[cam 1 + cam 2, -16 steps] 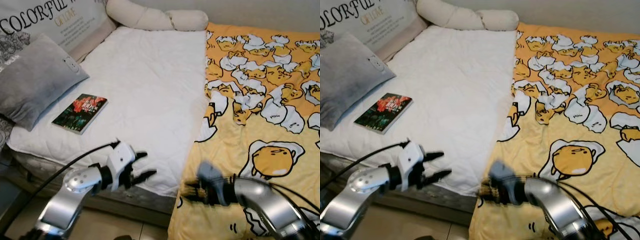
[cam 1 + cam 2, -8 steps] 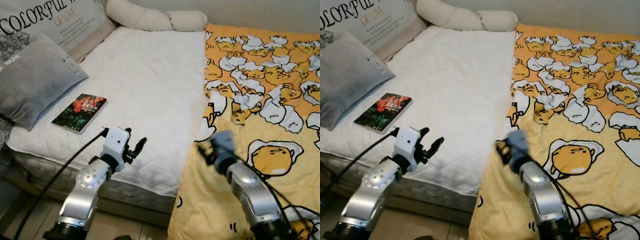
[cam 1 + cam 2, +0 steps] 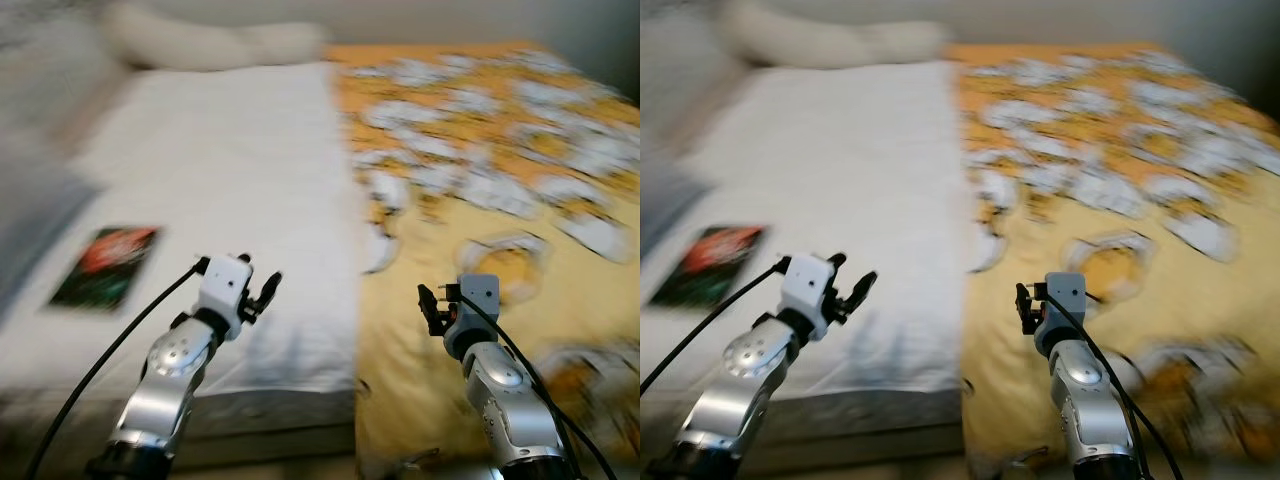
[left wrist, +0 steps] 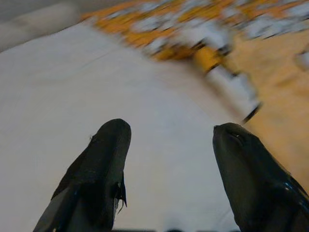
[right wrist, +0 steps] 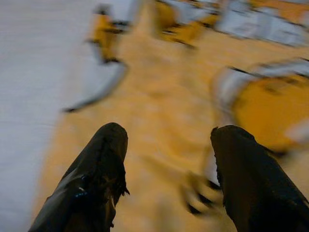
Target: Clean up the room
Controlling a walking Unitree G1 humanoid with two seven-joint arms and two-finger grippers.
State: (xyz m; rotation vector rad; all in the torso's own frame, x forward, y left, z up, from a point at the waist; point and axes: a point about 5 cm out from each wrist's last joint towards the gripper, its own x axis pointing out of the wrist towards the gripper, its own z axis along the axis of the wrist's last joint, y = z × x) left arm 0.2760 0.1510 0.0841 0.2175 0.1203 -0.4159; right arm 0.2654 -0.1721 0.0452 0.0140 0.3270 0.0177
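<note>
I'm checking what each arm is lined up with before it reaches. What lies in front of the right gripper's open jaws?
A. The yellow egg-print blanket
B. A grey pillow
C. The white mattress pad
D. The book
A: the right wrist view looks between the two spread fingers of the right gripper onto the yellow egg-print blanket, and the head views place that gripper over the blanket too.

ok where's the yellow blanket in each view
Left eye view: yellow blanket covers the right half of the bed.
Right eye view: the same, right half.
Left wrist view: far edge, beyond the open fingers.
Right wrist view: directly under the open fingers.
Shared landmark: the blanket's edge on the white mattress.
</note>
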